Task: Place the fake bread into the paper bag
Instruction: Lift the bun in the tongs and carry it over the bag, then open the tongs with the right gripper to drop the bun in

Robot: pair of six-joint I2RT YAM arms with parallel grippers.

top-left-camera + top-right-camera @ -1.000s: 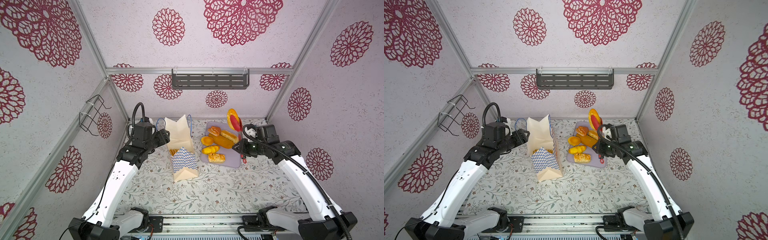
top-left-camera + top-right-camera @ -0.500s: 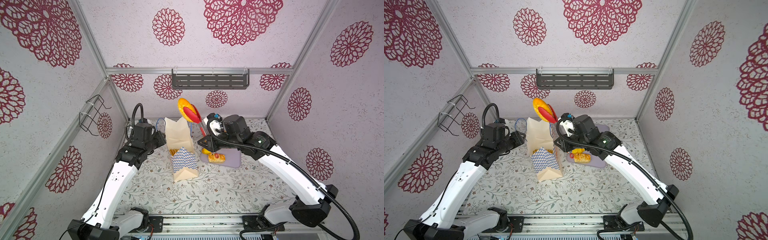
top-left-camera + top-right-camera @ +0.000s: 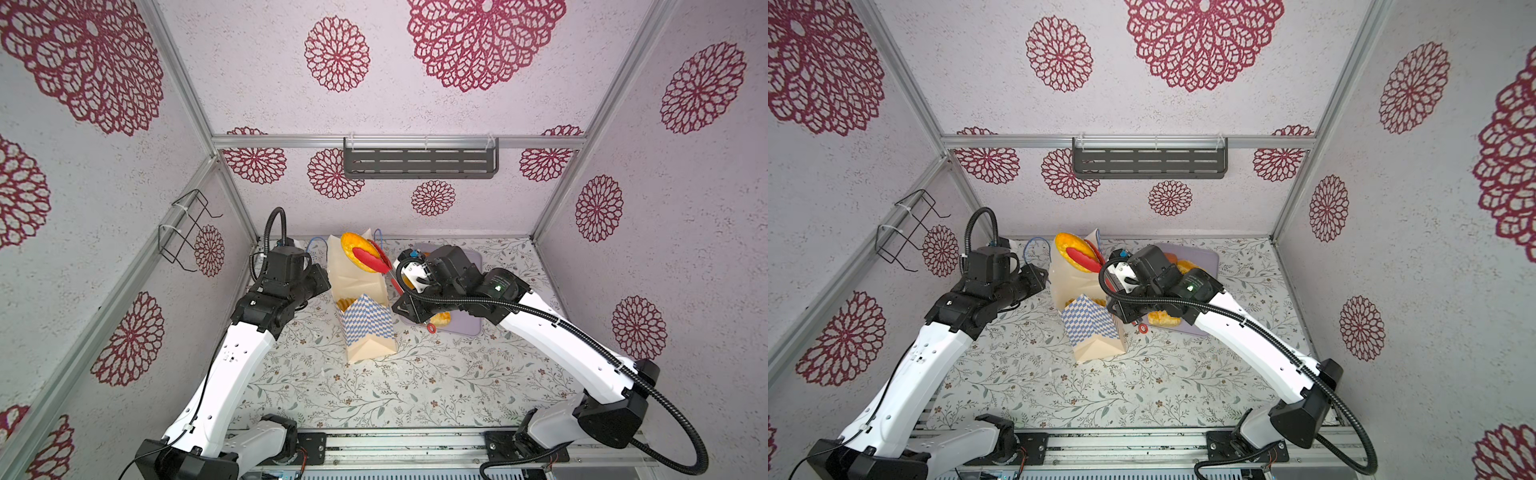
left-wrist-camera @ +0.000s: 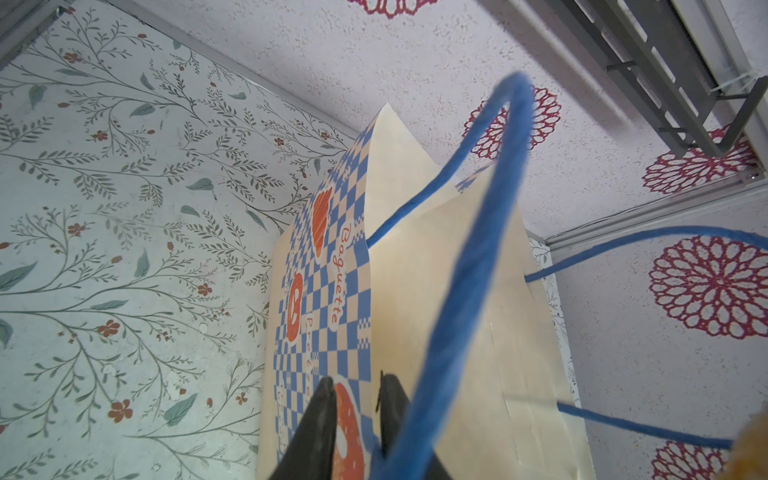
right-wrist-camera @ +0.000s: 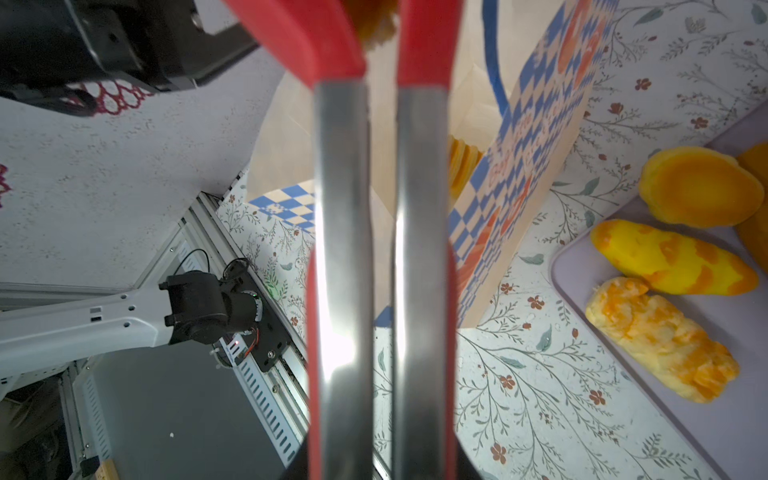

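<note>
The paper bag [image 3: 365, 324] stands upright in mid-table, mouth open, also seen in the other top view as the paper bag [image 3: 1088, 328]. My right gripper [image 3: 401, 286] is shut on red-tipped steel tongs [image 5: 340, 249]. The tongs pinch a round golden piece of fake bread [image 3: 351, 243] just above the bag's mouth. A ridged piece of bread [image 5: 461, 166] lies inside the bag. More bread [image 5: 673, 266] sits on the lilac tray [image 5: 706, 424]. My left gripper [image 4: 357, 384] straddles the bag's left rim, jaws narrow, with a gap showing.
Blue cord handles [image 4: 478, 249] arch over the bag's mouth, close to my left fingers. A grey shelf [image 3: 419, 162] hangs on the back wall and a wire rack [image 3: 183, 232] on the left wall. The tray lies to the right of the bag.
My right arm swung left from the tray, carrying the bread in the tongs to above the bag's mouth. My left jaws narrowed around the bag's rim.
</note>
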